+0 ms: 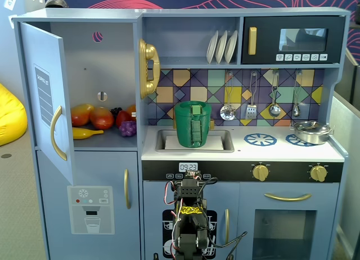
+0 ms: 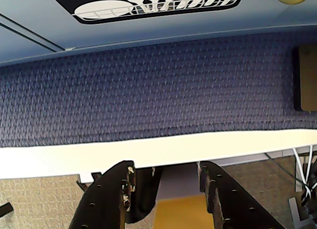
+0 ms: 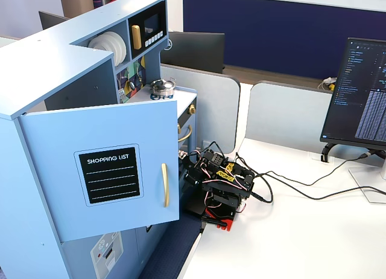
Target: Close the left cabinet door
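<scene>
I read this as the very start: nothing has been touched yet, and the approach is the step in hand. The left cabinet door point(image 1: 49, 97) stands swung wide open at about 9 o'clock in a fixed view, its gold handle point(image 1: 55, 133) facing outward and the toy fruit point(image 1: 101, 120) on the shelf behind it in plain sight. From the side fixed view the door point(image 3: 102, 173) juts straight out from the play kitchen point(image 3: 54, 67), chalkboard point(image 3: 110, 174) facing the camera at roughly 8 o'clock.

My arm point(image 3: 220, 183) is folded low on the white table point(image 3: 289, 230), just right of centre in that view, well apart from the door. In the wrist view the gripper point(image 2: 166, 177) sits at 6 o'clock with its two dark fingers point(image 2: 116, 194) spread apart and nothing between them, looking across blue carpet point(image 2: 148, 90) at the bottom edge of the cabinet (so the camera is aimed low, nowhere near the door).

Next, I judge, I have to raise the arm, swing it toward the door's outer face and push near the handle edge, where leverage is best. The reach looks long from here; a push too close to the hinge may stall.
</scene>
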Tool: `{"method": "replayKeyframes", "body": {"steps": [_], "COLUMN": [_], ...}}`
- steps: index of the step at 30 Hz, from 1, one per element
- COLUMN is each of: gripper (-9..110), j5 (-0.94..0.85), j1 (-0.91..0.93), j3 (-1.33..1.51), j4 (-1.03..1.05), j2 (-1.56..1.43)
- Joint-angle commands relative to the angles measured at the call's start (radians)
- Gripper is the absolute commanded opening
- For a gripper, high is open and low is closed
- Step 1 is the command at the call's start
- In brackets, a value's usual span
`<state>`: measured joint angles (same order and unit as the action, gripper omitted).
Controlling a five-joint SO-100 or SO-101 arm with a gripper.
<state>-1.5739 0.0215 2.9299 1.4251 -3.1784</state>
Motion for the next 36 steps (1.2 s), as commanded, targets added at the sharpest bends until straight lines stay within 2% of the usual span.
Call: {"method": "replayKeyframes", "body": {"steps": [1,9,11,14,17,21,28,31,36], "gripper": [0,0,0,0,0,0,0,0,0], "j5": [0.064,0.058,0.005,-0.023,0.034,0.017,-0.080,-0.123,-0.170], "j1": [0.005,-0.002,-0.041,-0.207,-0.520,-0.896,-1.378,-1.531,-1.675], "j3": [0.069,0.069,0.067,0.055,-0.018,-0.163,-0.308,-0.344,-0.377], "j4": [0.106,0.107,0.104,0.055,-0.040,-0.279,-0.779,-1.002,-1.342], "j2": [-0.002,-0.002,0.000,0.003,0.020,0.094,0.321,0.419,0.583]}}
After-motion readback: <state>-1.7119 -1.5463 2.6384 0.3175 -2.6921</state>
